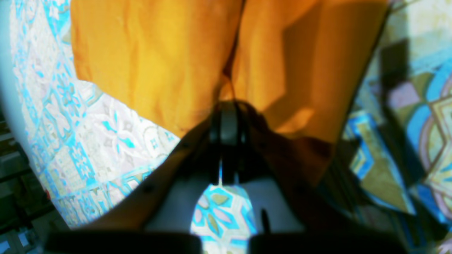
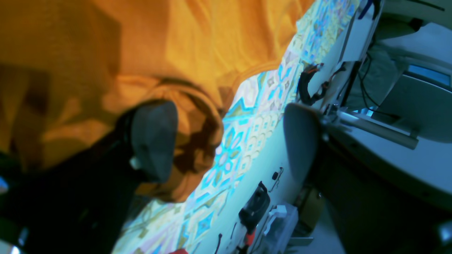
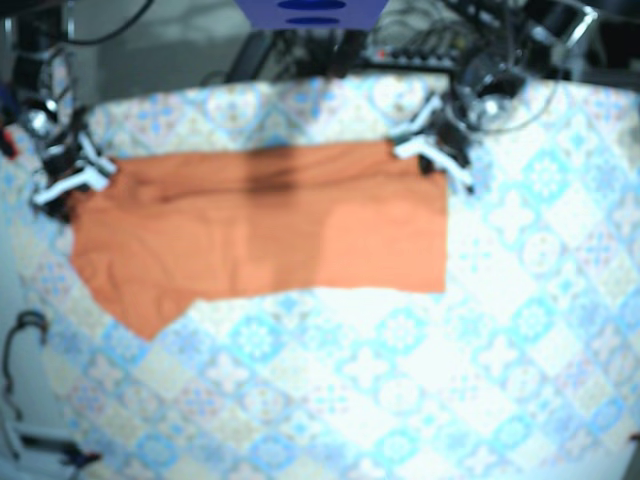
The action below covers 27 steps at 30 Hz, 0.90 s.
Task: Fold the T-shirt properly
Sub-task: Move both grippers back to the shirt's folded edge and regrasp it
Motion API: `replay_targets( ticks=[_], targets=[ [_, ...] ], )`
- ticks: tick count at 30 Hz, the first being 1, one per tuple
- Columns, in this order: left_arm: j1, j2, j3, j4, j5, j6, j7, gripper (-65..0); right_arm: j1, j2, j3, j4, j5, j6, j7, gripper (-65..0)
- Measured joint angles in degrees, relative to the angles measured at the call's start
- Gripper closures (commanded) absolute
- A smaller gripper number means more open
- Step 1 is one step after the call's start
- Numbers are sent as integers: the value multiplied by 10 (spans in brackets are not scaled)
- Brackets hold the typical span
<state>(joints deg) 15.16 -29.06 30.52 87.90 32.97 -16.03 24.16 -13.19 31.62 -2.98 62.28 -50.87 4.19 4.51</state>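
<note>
While flat, T-shirt (image 3: 260, 230) in left claw (image 1: 228, 113)

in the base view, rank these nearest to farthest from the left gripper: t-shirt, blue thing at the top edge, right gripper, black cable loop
1. T-shirt: its upper corner is right at the left gripper.
2. Blue thing: top edge, middle.
3. Right gripper: shirt's far end.
4. Black cable loop: lower corner beyond that.
</note>
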Motion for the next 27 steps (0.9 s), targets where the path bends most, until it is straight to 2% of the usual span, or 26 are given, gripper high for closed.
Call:
replay_targets(
  ticks=[17,20,23,27],
  targets=[
    [40,-3,-6,2,14,8,-22,0,-22,1,0,4,4,-14,6,-468],
    [39,-13,-7,3,-32,6,-28,0,-31,2,1,8,4,-16,5,-468],
    [40,-37,-7,20,-95,-18,-28,0,-40,1,2,17,3,-16,1,-468],
    [45,-60,-6,29,-138,-31,-32,0,-53,3,4,30,3,-12,1,-468]
  ],
)
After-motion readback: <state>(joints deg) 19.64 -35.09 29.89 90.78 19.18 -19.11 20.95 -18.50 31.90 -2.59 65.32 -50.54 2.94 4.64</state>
